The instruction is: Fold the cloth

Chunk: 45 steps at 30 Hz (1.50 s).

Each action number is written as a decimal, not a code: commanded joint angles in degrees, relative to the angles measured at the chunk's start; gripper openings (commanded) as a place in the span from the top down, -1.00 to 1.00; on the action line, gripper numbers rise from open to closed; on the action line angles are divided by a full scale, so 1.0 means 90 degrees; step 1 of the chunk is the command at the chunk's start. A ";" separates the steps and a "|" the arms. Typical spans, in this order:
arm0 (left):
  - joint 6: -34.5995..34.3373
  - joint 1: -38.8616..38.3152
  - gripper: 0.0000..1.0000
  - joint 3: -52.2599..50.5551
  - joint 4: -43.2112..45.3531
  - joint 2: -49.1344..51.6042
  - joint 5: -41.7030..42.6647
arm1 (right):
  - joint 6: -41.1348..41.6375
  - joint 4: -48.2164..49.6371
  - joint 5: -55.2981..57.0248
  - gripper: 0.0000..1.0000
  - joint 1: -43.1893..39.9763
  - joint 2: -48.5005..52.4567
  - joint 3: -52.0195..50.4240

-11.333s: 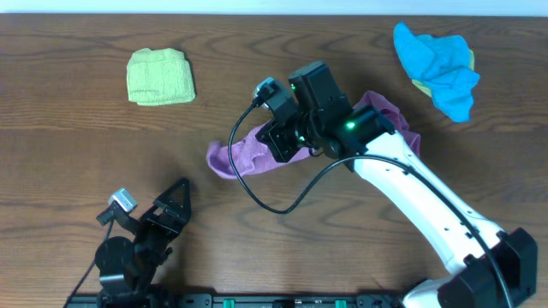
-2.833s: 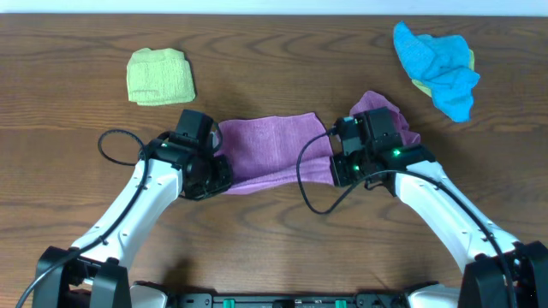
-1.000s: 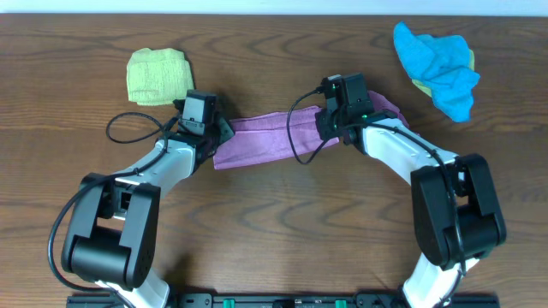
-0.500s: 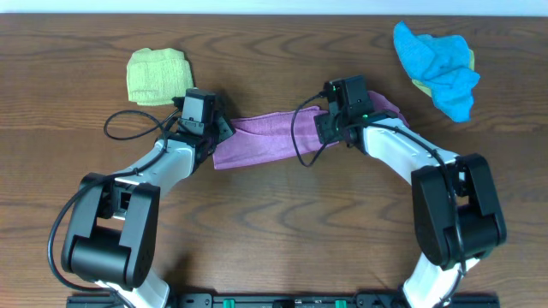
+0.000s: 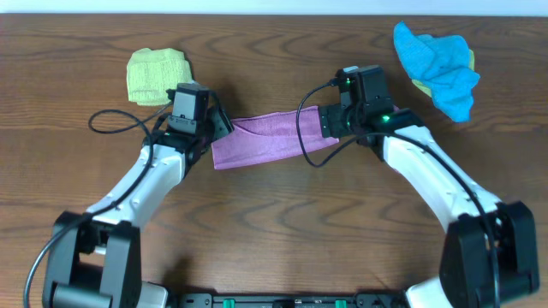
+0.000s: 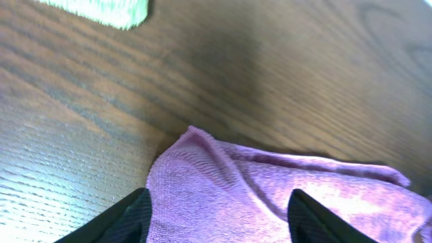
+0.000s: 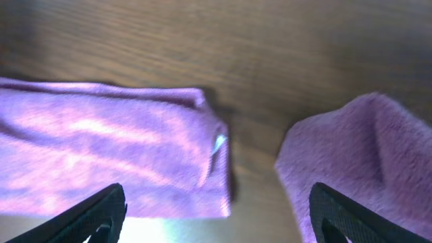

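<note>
The purple cloth [image 5: 265, 139] lies on the table as a long folded strip between my two arms. My left gripper [image 5: 216, 128] hangs open just over its left end; in the left wrist view the cloth [image 6: 270, 196] fills the gap of that gripper [image 6: 219, 223], and neither finger touches it. My right gripper [image 5: 330, 127] stands open above the strip's right end [image 7: 115, 155], its jaws wide apart [image 7: 223, 219] and empty.
A second purple cloth [image 7: 364, 155] lies right of the strip's end, under my right arm. A folded green cloth [image 5: 158, 75] sits at the back left. A crumpled blue cloth [image 5: 437, 56] lies at the back right.
Both grippers have let go of the cloth. They have drawn slightly outward from its ends; the strip stays flat where it lay.
</note>
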 commanded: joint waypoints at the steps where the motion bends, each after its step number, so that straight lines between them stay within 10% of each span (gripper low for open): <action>1: 0.0083 0.0036 -0.12 0.0148 -0.0109 -0.0163 -0.0005 | 0.0498 -0.0257 -0.0840 -0.76 -0.0119 -0.0158 0.0097; 9: -0.0109 -0.0051 0.89 0.0146 -0.0056 0.0129 0.0223 | 0.1214 -0.0466 -0.2004 -0.90 -0.0546 -0.0039 0.0080; 45: -0.0270 -0.0435 0.89 0.0146 0.0471 0.1814 0.0245 | 0.1802 0.0384 -0.2907 -0.90 -0.0903 0.1270 -0.0610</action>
